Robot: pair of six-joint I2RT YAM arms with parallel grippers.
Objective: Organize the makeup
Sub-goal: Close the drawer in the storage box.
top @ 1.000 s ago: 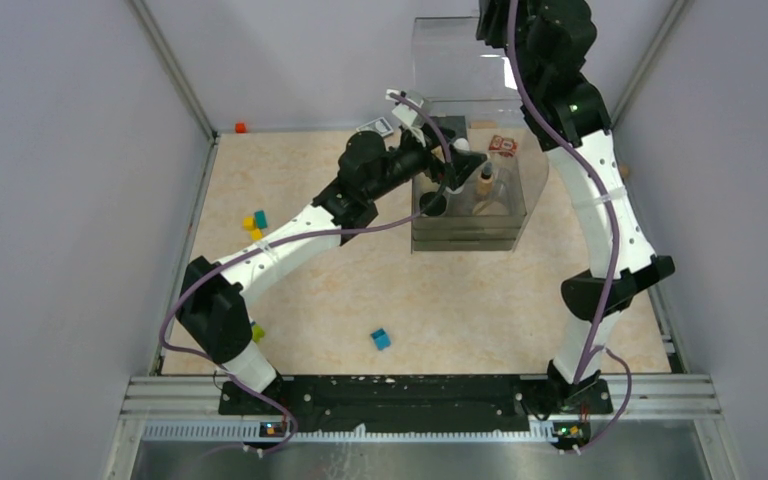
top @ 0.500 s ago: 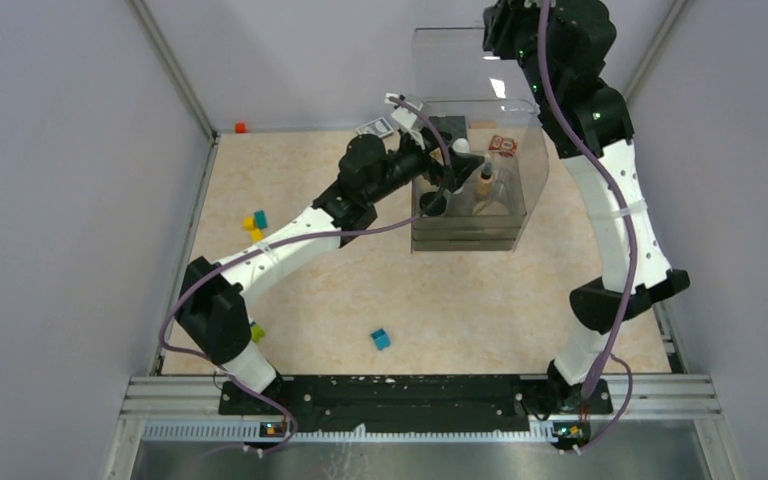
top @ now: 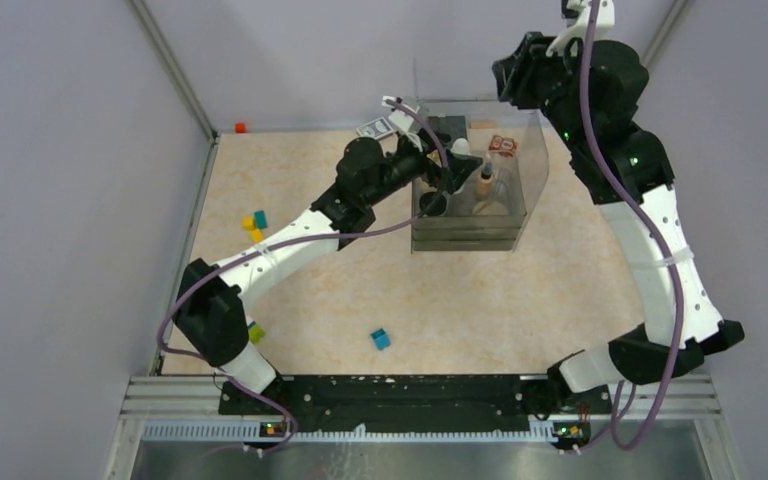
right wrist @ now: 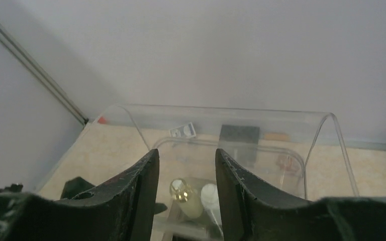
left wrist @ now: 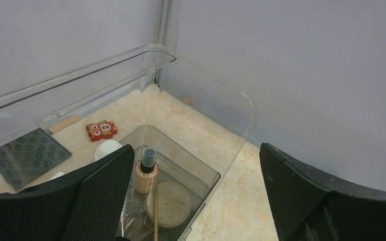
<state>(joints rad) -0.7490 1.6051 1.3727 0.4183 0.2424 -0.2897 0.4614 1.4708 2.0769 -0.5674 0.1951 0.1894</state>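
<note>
A clear organizer box [top: 465, 240] stands at the back with its lid up. It holds a tan bottle with a black cap [left wrist: 146, 173], a beige round disc [left wrist: 171, 205], a gold-capped bottle [right wrist: 183, 195], a white bottle [right wrist: 210, 197] and a black round compact [top: 433, 204]. A dark square palette [left wrist: 27, 156], a pinkish checkered palette [left wrist: 101, 129] and a tan tube [left wrist: 64, 124] lie behind the box. My left gripper [left wrist: 196, 150] is open and empty over the box [top: 457, 160]. My right gripper [right wrist: 187, 153] is open and empty, at the edge of the raised lid [top: 513, 75].
A blue cube [top: 381, 339] lies near the front centre. Yellow and green blocks [top: 255, 221] lie at the left, with another block [top: 257, 330] by the left arm. A grey patterned card [top: 373, 128] lies at the back. Walls close in left, right and behind.
My right arm has swung right and its wrist has come down and forward from the top edge toward the lid. My left arm has hardly moved.
</note>
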